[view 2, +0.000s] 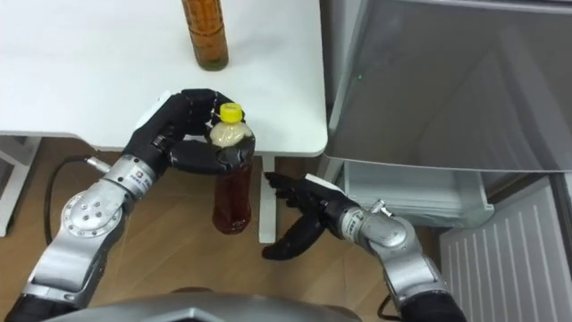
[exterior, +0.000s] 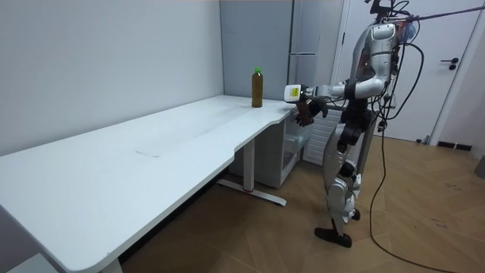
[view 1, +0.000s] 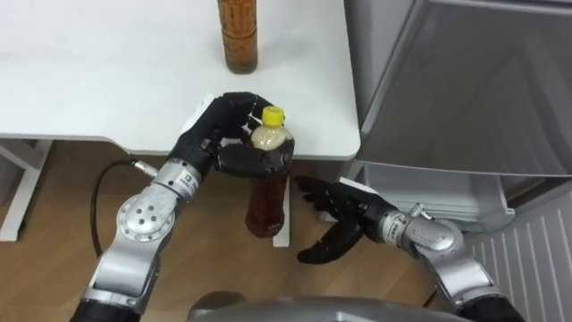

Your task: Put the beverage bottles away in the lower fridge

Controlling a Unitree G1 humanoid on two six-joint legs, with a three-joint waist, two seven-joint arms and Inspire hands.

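At the surface (view 1: 313, 107) edge, our left hand (view 1: 217, 130) clamps fingers round the yellow-capped tea bottle (view 1: 266, 201), right hand (view 1: 337, 213) fingers apart; best carried upright to the lower fridge (view 1: 438, 188).

White desk (view 1: 107, 80), wood floor (view 1: 54, 192) beneath it; grey wall (exterior: 91, 61) behind, white door (exterior: 457, 98) with handle

In front of the table (view 1: 107, 89) corner, which is right up against the fridge (view 1: 465, 80), lies bare floor; the right hand (view 1: 347, 219), fingers spread, hangs there, just beside the bottle (view 1: 268, 192) gripped by the left hand (view 1: 223, 134) at the table's edge. Under the fridge's grey front the lower compartment stands open, a white drawer (view 1: 429, 188) in its mouth. A second bottle (view 1: 238, 36) stands well back on the table.
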